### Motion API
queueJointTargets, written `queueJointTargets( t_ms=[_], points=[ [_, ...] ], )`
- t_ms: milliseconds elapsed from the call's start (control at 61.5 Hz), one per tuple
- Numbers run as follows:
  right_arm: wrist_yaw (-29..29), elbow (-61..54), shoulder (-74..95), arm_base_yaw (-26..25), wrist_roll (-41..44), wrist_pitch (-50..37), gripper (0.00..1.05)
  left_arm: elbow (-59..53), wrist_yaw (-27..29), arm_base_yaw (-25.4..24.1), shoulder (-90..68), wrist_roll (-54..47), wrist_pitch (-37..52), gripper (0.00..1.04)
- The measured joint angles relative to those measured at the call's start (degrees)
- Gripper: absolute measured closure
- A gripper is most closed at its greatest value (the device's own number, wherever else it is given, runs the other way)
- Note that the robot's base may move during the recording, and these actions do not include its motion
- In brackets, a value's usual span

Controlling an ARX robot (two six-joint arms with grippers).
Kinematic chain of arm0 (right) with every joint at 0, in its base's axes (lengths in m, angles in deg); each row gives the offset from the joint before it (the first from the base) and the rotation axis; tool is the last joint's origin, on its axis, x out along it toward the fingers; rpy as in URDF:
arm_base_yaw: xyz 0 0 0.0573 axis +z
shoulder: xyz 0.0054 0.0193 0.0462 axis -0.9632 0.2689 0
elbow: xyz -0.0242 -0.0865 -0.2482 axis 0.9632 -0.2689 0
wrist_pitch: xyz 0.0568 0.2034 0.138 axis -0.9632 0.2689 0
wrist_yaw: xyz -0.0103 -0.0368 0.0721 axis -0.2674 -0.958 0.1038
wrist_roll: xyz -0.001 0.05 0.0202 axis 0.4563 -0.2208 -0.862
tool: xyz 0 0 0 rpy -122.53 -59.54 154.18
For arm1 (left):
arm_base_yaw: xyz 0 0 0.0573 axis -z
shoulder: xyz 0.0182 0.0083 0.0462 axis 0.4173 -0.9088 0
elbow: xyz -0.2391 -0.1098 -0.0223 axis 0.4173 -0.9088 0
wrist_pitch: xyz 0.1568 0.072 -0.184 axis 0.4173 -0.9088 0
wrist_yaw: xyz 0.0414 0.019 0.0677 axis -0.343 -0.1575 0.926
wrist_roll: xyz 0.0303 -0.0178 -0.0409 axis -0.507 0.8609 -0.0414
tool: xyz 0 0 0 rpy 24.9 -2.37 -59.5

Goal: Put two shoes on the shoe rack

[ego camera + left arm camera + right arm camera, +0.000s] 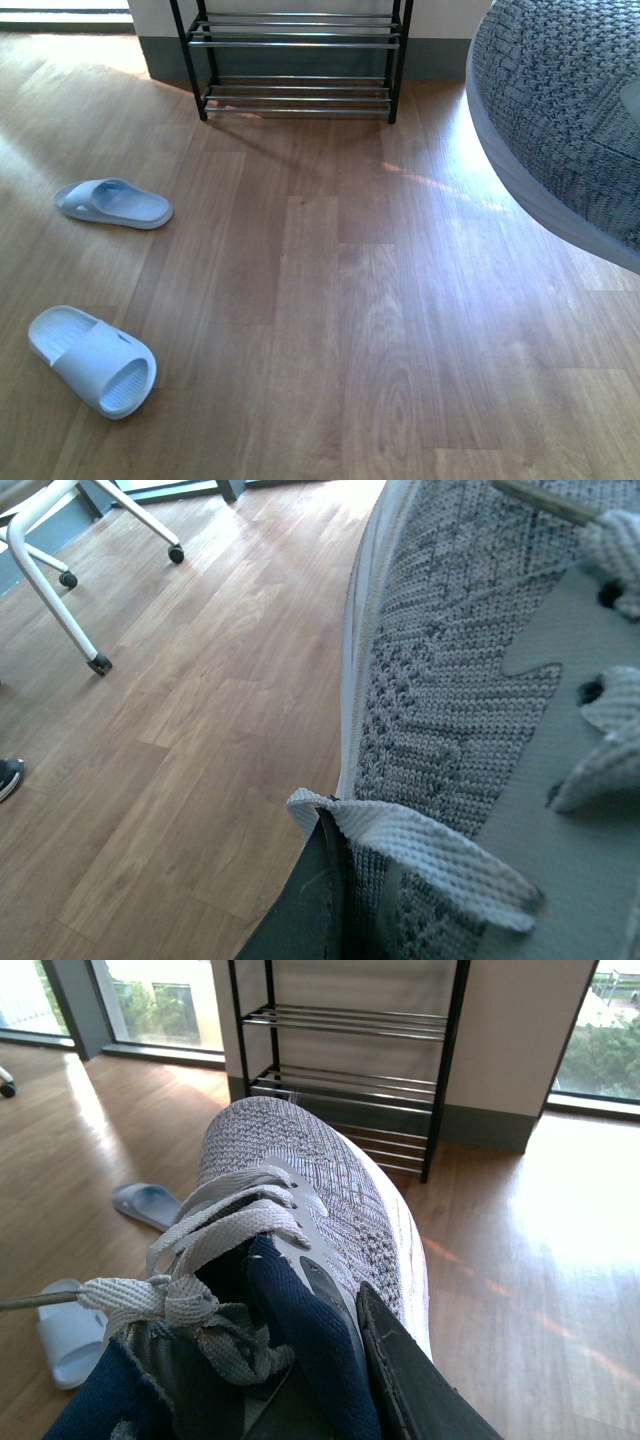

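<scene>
Against the far wall, in the middle of the wooden floor (330, 300), stands the shoe rack (295, 60), with black side frames carrying thin chrome bars in tiers. Close to the front camera on the right, one grey knit sneaker (570, 120) hangs above the floor, well short of the rack. Seen from the right wrist, its toe points toward the rack. The right jaws are clamped on its collar, one dark finger (410, 1380) lying along the outside of the navy-blue lining and the other out of sight. The grey laces sit in a loose bow. From the left wrist, the other sneaker (450, 710) fills the view, raised over the floor. One dark finger (315, 900) of the left jaws rests against its side by the white sole edge, and a lace end is draped over that finger. Only this finger shows, so I cannot tell whether the left jaws are together or apart. On the left lie a nearer slide (92, 360) and a farther slide (113, 203), both pale blue, well apart from each other and from the rack. White legs on castors (60, 590) stand on the floor beyond the other sneaker.
</scene>
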Motion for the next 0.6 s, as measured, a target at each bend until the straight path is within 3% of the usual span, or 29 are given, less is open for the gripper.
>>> queueJointTargets(
  t_ms=[602],
  points=[
    [0.2,-0.04,-0.04,0.02,0.02,0.0,1.03,0.0,-0.02,0.2,0.0,0.0,-0.02,0.99]
  ],
)
